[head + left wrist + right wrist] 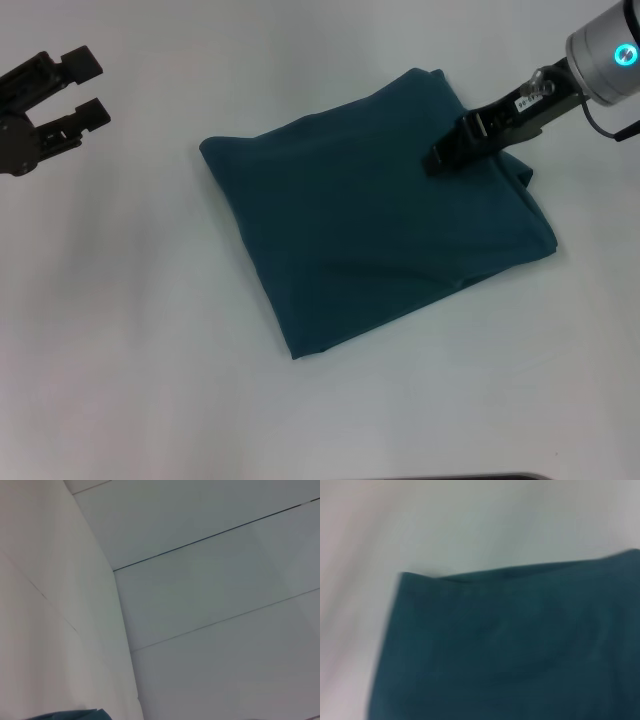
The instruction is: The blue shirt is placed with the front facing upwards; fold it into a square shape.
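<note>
Item one, the table (120, 330): a plain white, matte surface filling the head view, its edges cut off on all sides; a dark strip shows at the near edge, too little of it to identify.

Item two, the blue shirt (370, 240): dark teal-blue cloth, folded into a rough four-sided packet, set skewed near the middle of the table, somewhat to my right. Soft matte weave, shallow creases, layered edges bunched at the right-hand corner. Lettering, collar and label are folded out of sight; nothing on it can be read. My right wrist view shows one corner of it (510, 650) against white, blurred.

Item three, my right gripper (447, 153): black, reaching in from the upper right, over the far right part of the shirt. Whether its fingers are parted or closed, I cannot tell. A small white sticker on the arm bears print too small to read.

Item four, my left gripper (72, 88): black, at the far left edge, well apart from the shirt, fingers spread, holding nothing.
</note>
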